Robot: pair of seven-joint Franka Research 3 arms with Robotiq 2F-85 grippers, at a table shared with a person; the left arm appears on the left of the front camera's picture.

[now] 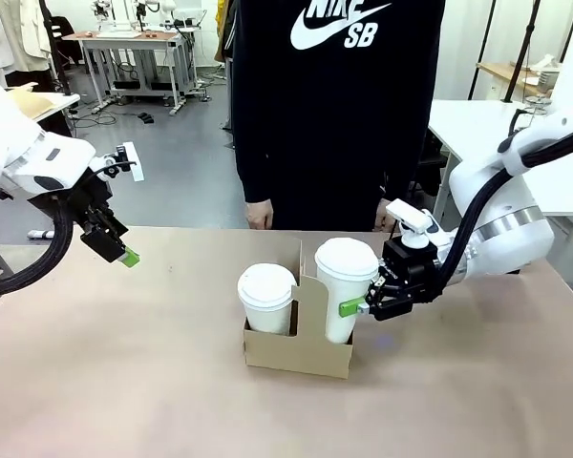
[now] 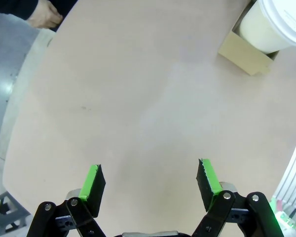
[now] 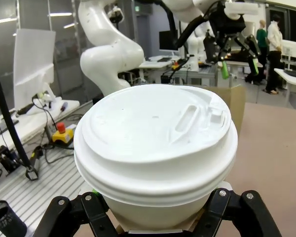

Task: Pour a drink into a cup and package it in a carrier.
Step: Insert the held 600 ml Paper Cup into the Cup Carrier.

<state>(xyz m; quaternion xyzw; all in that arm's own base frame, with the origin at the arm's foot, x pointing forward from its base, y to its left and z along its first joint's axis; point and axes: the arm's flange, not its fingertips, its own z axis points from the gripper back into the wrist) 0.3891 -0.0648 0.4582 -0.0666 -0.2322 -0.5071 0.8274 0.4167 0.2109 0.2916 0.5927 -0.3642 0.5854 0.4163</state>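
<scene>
At table centre, the small brown cardboard carrier (image 1: 298,351) holds 2 tall white lidded paper cups; the right gripper (image 1: 368,307) clamps the taller cup (image 1: 344,291), which sits high in its slot. Releasing early could tip it against the handle. The left gripper (image 2: 150,185) hovers open, empty, well apart.

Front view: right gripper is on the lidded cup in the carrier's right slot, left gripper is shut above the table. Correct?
Not quite. The left gripper is open, its fingers spread over bare table in the left wrist view. The rest holds: the right gripper is on the lidded cup in the carrier.
</scene>
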